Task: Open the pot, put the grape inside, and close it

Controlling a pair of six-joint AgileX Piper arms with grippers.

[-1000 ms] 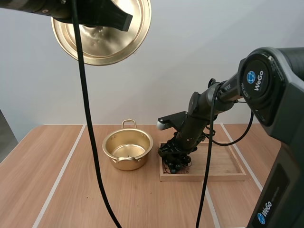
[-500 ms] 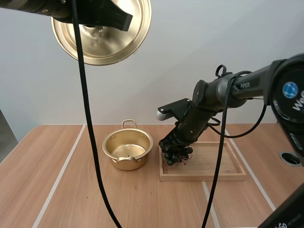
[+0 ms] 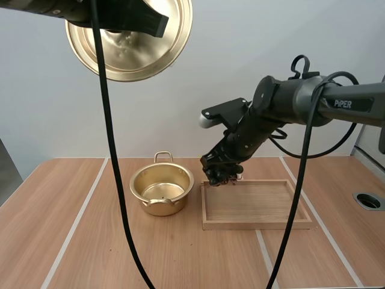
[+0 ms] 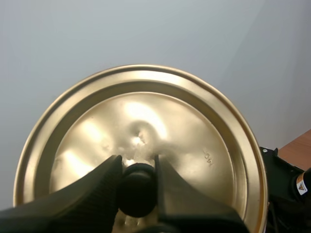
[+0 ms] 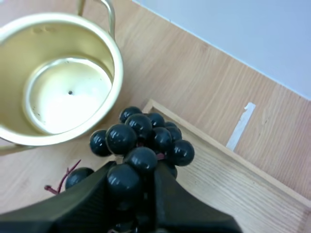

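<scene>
Pale wooden table (image 3: 78, 241) lies under both arms. The right gripper (image 3: 224, 170) is clamped on the bunch of black grapes (image 3: 225, 178). In the right wrist view its two fingers (image 5: 87, 204) pinch the lower berries, and the rest of the bunch stands out past the tips. A second ago this gripper was low inside the wooden tray (image 3: 258, 224) with the bunch resting on the tray floor. Now the arm has risen, and the grapes hang in the air over the tray's far left corner, touching nothing below.

Just beside the tray, on its left, stands the golden pot (image 3: 161, 191), open, with nothing visible inside. The bunch is near the pot but not yet over its mouth.

High above, well apart from the pot, the left gripper (image 4: 137, 162) has its fingers closed on the black knob (image 4: 137, 190) of the golden lid (image 4: 194, 145) and holds the lid tilted.

I judge that the pick has succeeded, because the bunch came up whole. What remains is a short carry to the left until the grapes are over the pot, then the release, then the lid. One berry dangles on a loose stem and could catch on the rim.
</scene>
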